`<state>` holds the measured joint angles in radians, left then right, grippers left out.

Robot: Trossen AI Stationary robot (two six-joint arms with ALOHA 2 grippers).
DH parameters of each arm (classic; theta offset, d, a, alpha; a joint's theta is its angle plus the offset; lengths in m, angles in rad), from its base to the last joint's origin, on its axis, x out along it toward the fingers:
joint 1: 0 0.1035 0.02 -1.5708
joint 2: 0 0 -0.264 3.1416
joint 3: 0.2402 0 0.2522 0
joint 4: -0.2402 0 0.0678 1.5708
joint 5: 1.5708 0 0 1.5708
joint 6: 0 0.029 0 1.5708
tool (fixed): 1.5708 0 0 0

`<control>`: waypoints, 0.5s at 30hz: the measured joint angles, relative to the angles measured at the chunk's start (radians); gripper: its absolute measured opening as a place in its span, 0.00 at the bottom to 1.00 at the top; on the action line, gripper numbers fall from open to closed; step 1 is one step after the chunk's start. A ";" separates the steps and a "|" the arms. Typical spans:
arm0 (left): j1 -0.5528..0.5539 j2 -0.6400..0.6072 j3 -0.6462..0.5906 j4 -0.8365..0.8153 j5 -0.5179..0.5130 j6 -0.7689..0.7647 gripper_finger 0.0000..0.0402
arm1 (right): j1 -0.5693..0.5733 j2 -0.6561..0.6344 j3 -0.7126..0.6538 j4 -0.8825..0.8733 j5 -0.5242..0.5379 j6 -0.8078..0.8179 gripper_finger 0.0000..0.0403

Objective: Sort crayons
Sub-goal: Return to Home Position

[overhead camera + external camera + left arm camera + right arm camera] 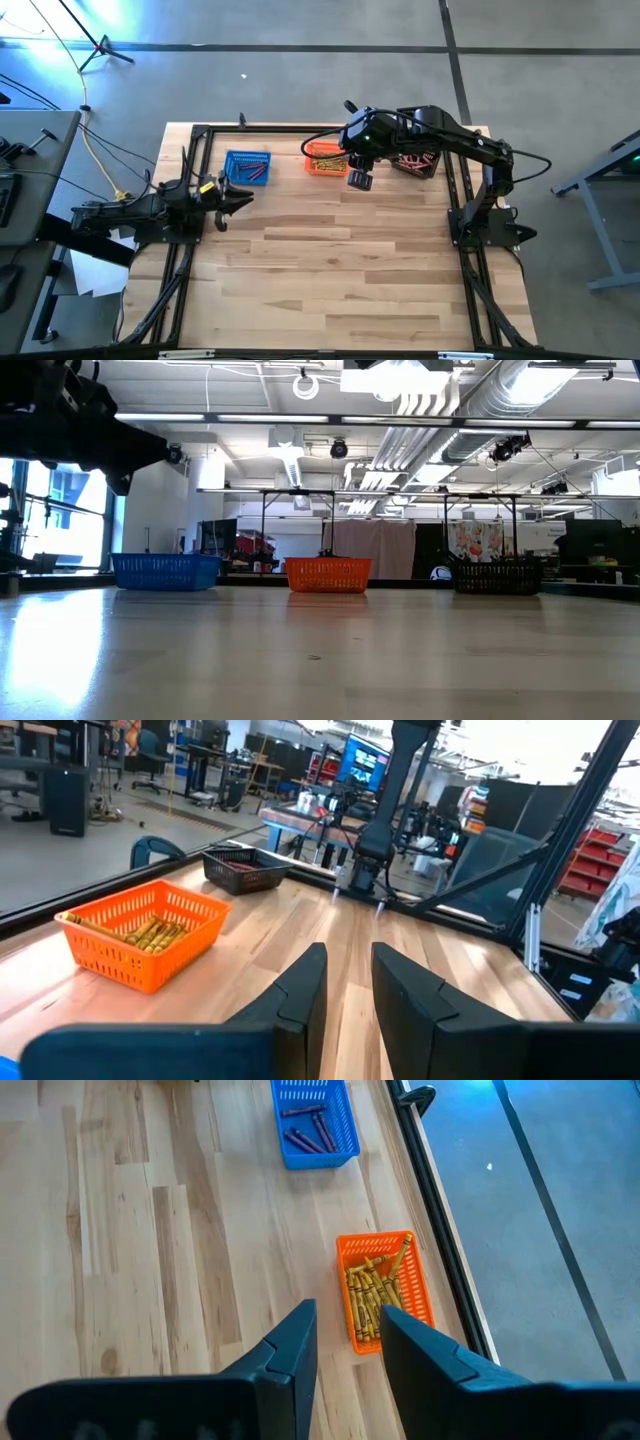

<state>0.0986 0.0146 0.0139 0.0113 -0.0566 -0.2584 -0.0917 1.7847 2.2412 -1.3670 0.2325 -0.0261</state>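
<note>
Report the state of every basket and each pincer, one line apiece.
Blue basket, upright, holding violet crayons.
Orange basket, upright, holding yellow crayons.
Black basket, upright, reddish crayons inside.
Left pincer, open, empty, near the blue basket.
Right pincer, open, empty, raised near the orange basket.

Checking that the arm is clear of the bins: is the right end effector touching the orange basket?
Apart. In the low view the orange basket stands free, nothing on it; in the right wrist view the right end effector looks down on it from above.
</note>
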 joint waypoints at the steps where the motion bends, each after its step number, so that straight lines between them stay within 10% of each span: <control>1: 0.000 0.006 0.000 0.002 0.000 0.000 0.18 | 0.000 0.000 0.000 0.000 0.000 0.000 0.24; 15: 0.108 0.048 0.000 0.000 0.023 0.000 0.18 | 0.000 0.000 0.000 0.000 0.000 0.000 0.24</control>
<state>0.2063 0.0623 0.0143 0.0108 -0.0341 -0.2588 -0.0917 1.7847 2.2410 -1.3670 0.2328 -0.0261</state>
